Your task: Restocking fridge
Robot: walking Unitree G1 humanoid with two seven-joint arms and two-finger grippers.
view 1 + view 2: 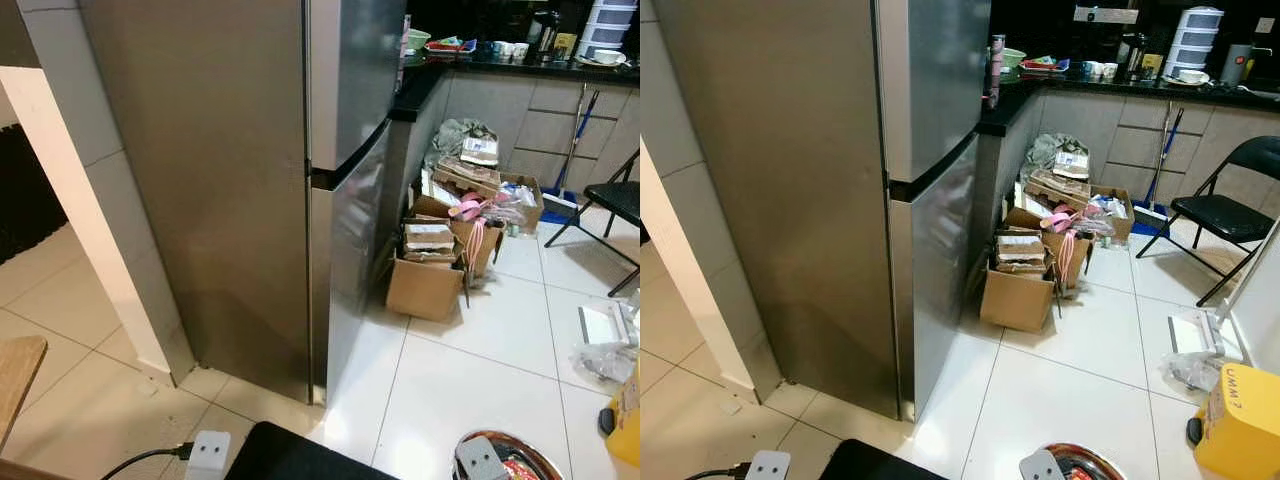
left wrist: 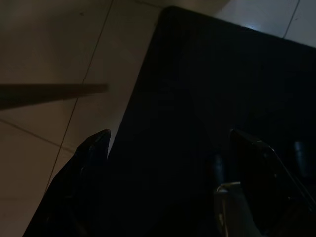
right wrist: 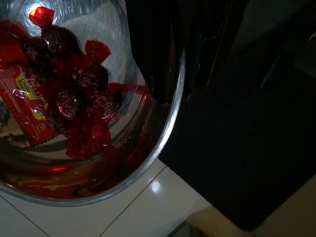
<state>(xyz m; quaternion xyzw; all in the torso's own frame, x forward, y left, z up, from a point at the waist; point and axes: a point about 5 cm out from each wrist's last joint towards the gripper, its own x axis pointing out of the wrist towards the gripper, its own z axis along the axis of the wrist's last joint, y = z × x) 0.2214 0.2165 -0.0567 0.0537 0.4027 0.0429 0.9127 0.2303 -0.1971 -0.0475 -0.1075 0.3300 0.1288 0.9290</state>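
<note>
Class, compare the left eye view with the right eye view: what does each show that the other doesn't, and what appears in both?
Left eye view alone: a wooden table corner at the picture's left edge. Right eye view alone: a white stack of drawers on the counter in full, and a yellow box shown large. Both: the closed steel fridge, open cardboard boxes, a black folding chair and the white tiled floor.

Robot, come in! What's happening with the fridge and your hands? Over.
Left gripper jaws open, idle. Right gripper grips steel bowl of red sweets. Fridge doors shut. Cardboard boxes beside it.
</note>
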